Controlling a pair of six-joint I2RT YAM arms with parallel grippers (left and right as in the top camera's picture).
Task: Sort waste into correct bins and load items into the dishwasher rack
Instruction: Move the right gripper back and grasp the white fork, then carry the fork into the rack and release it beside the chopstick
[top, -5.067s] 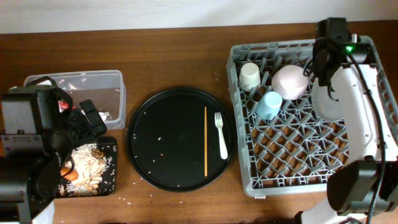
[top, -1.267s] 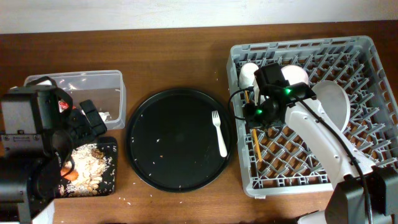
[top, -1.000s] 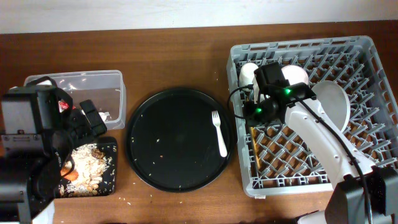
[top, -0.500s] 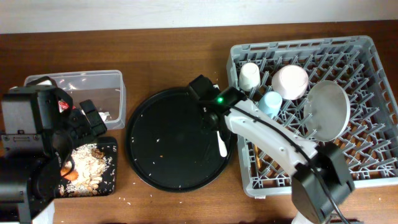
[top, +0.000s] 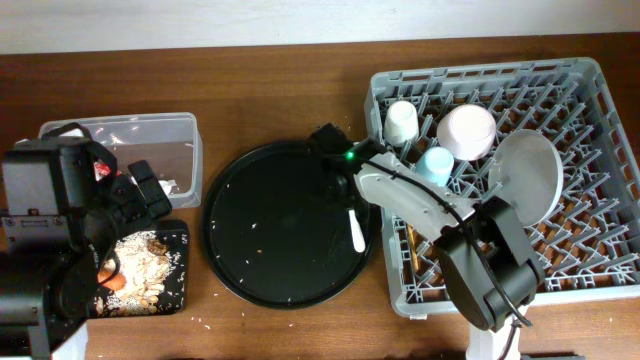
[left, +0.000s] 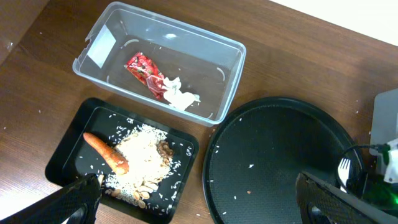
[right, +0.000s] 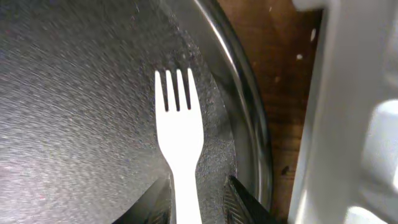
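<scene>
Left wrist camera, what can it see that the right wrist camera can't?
Only the left wrist camera shows the clear tub holding the red wrapper and tissue. It also shows the black rectangular tray with the carrot and food scraps.

Only the right wrist camera shows the right gripper with a finger on each side of the white fork handle. It also shows a blurry pale edge, probably the dishwasher rack.

Both show the fork, the round black tray and the brown table.
</scene>
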